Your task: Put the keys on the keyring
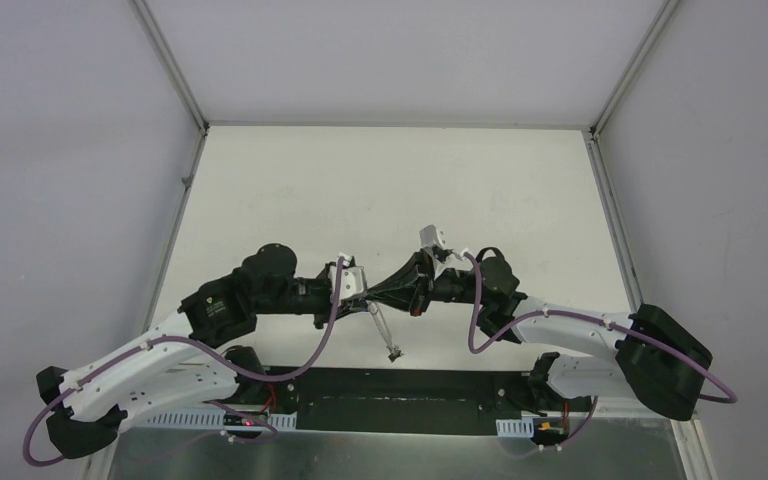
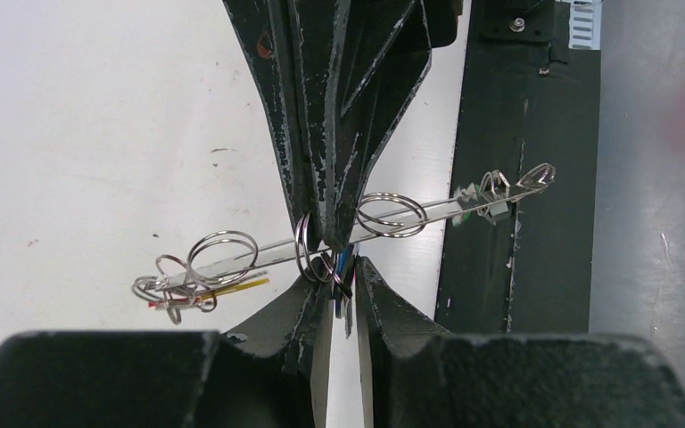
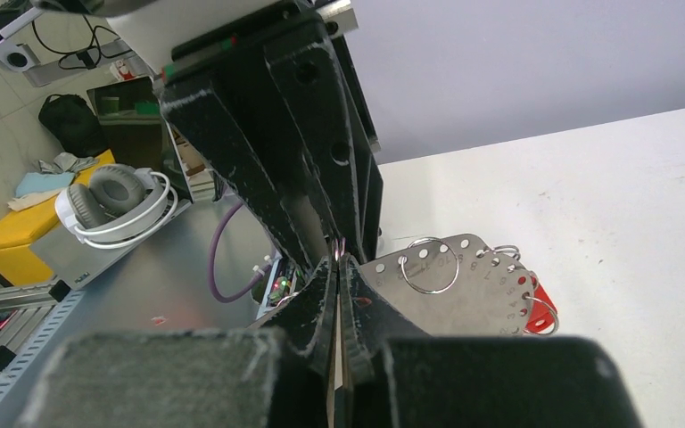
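Observation:
Both grippers meet in mid-air over the white table. The keyring shows as a flat grey-silver disc with numbered holes and silver split rings. It is edge-on in the left wrist view and hangs as a thin bar in the top view. My right gripper is shut on the keyring's rim, which also shows in the left wrist view. My left gripper is opening around a blue-tagged key at a split ring. A red-tagged key hangs on the disc.
A black base strip runs along the table's near edge, close under the grippers. White walls and a metal frame enclose the table. Headphones lie on a bench outside the enclosure.

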Action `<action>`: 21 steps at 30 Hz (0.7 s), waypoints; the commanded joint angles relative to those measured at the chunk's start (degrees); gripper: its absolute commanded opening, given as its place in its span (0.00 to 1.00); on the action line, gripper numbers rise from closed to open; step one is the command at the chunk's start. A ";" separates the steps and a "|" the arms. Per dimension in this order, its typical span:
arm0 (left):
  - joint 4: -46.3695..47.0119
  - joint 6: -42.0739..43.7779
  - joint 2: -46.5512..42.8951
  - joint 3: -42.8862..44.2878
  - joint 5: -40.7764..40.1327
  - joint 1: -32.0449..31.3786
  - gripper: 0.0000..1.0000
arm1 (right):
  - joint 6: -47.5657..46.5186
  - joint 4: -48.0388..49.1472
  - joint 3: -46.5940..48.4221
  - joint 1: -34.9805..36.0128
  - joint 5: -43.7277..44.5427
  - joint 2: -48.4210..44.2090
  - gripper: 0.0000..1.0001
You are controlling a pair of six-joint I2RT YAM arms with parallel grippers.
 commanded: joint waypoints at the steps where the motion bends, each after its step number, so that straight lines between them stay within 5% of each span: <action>1: 2.03 -3.27 0.95 0.62 0.45 -0.53 0.17 | 0.70 4.56 -0.08 0.18 1.07 -2.00 0.00; 12: 7.37 -9.36 -7.53 -2.62 -3.31 -0.91 0.32 | 0.78 4.68 -0.69 0.14 1.35 -2.64 0.00; 14: 7.35 -10.90 -8.67 -2.65 -4.74 -0.87 0.38 | 0.70 4.66 -0.91 0.13 1.56 -2.92 0.00; 16: 7.07 -13.45 -9.31 -2.56 -7.49 -0.87 0.55 | 0.62 4.44 -1.11 0.15 1.62 -3.25 0.00; 21: 5.88 -15.64 -8.73 -1.55 -9.38 -0.92 0.59 | 0.20 3.22 -1.52 0.13 1.76 -4.39 0.00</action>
